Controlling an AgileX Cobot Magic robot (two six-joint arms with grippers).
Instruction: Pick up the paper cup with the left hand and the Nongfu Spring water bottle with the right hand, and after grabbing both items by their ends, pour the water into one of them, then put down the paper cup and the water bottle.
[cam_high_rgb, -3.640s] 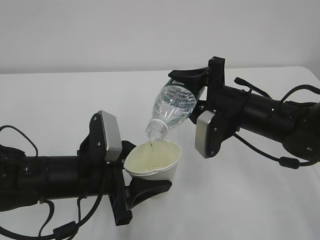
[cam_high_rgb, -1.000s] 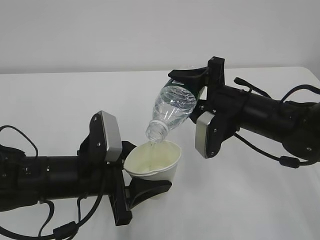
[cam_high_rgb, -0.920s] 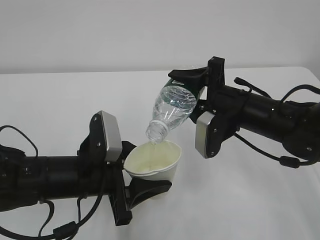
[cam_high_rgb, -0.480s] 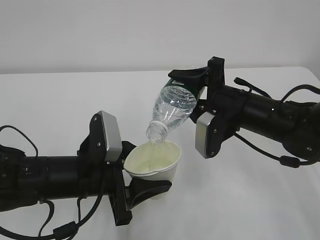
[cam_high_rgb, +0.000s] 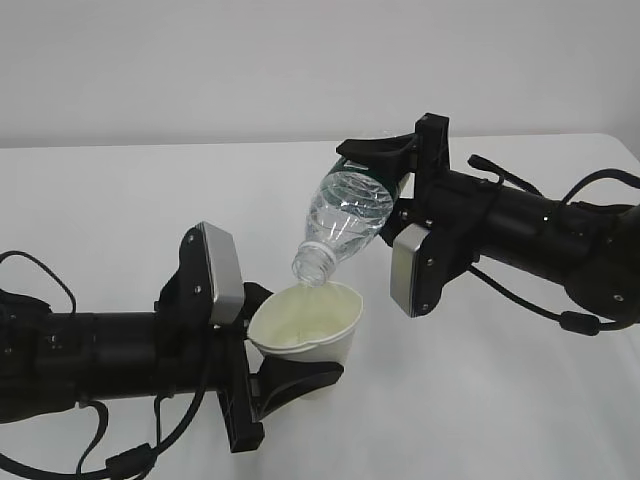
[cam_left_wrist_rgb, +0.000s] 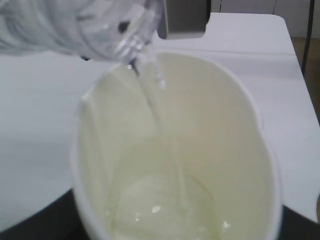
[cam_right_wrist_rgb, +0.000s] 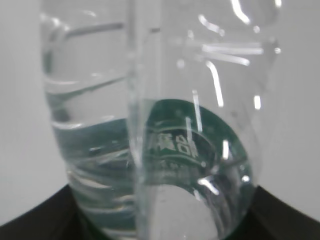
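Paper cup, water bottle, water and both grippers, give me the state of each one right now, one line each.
paper cup: upright, held off the table, rim squeezed oval, partly filled
Nongfu Spring water bottle: tilted neck-down over the cup, uncapped
water: streaming from the bottle into the cup
left gripper: closed on the cup
right gripper: closed on the bottle's base end

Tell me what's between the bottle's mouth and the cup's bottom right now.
A thin stream of clear water falls from the clear ribbed plastic bottle into the white paper cup; the left wrist view shows it.
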